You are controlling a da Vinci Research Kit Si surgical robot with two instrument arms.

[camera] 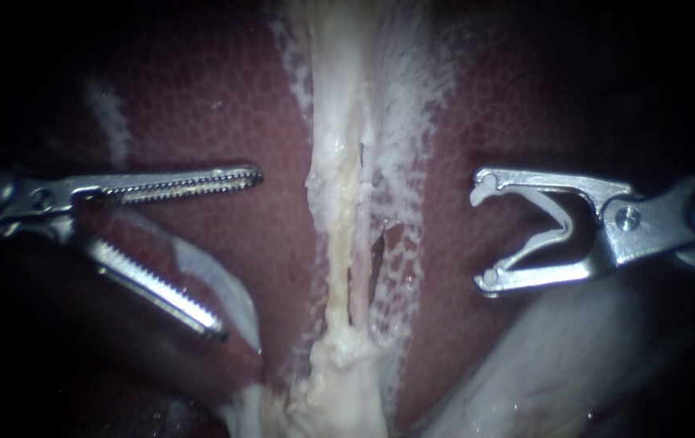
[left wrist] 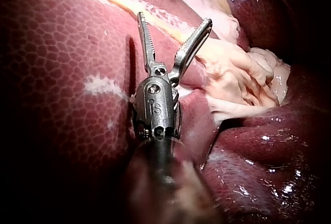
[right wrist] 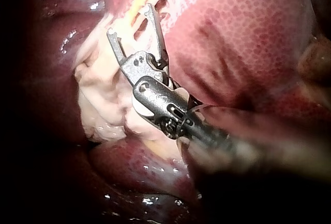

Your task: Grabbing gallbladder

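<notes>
The gallbladder [camera: 339, 389] shows as a pale, crumpled mass at the bottom centre of the endoscope view. From it a pale strip [camera: 343, 203] of whitish and yellowish tissue runs straight up the middle. The long axis of the 2 together stands top to bottom, with the lumpy broad end toward the lower edge and the strip pointing upward. A dark slit [camera: 376, 258] lies in the strip just right of its midline. Red, finely mottled liver [camera: 201, 105] flanks the strip on both sides.

The left instrument [camera: 239, 251] comes in level with the strip's middle. Its 2 toothed jaws are spread wide, holding nothing, with their tips pointing toward the strip but apart from it. A whitish crescent flap [camera: 225, 288] lies beside its lower jaw. The right instrument [camera: 481, 235] faces it from the other side. Its 2 hooked jaws also gape with a pale, open V-shaped clip between them, and they stop short of the strip's lacy edge.

In the left wrist view the left instrument [left wrist: 174, 19] has its jaws in a V over the liver, and the gallbladder [left wrist: 238, 74] lies beside them. In the right wrist view the right instrument [right wrist: 130, 19] has parted jaws above the pale gallbladder [right wrist: 103, 100]. Whether they touch it cannot be told.
</notes>
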